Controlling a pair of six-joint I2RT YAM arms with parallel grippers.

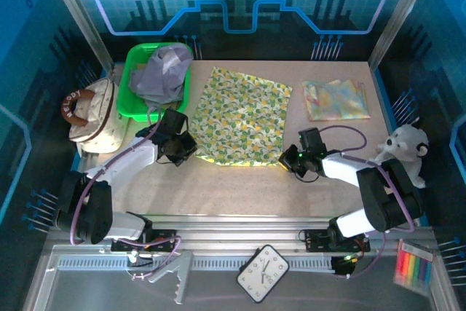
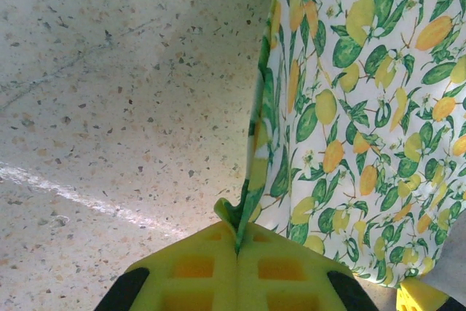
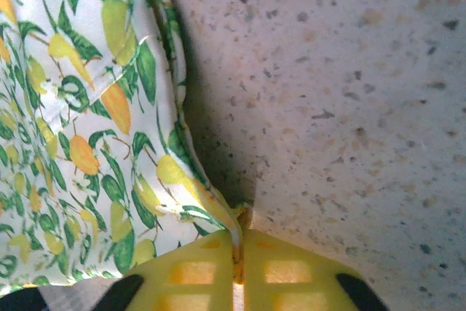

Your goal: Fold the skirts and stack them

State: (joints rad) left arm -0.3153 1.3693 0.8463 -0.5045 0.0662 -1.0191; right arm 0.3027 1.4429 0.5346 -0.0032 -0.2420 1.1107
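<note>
Now: left pincer [image 2: 237,253] clamped tight and right pincer [image 3: 238,245] still closing, each on a near corner of the leafy skirt [image 1: 244,114], which lies spread on the worktop [image 1: 218,187] beyond and between them. Gripping both corners likely sets up a fold.

White lettering on the handbag handle [image 1: 73,105] is too small to read.

printed skirt [image 2: 349,107] cropped in both wrist views, grey skirt [image 1: 162,74] underside hidden
</note>
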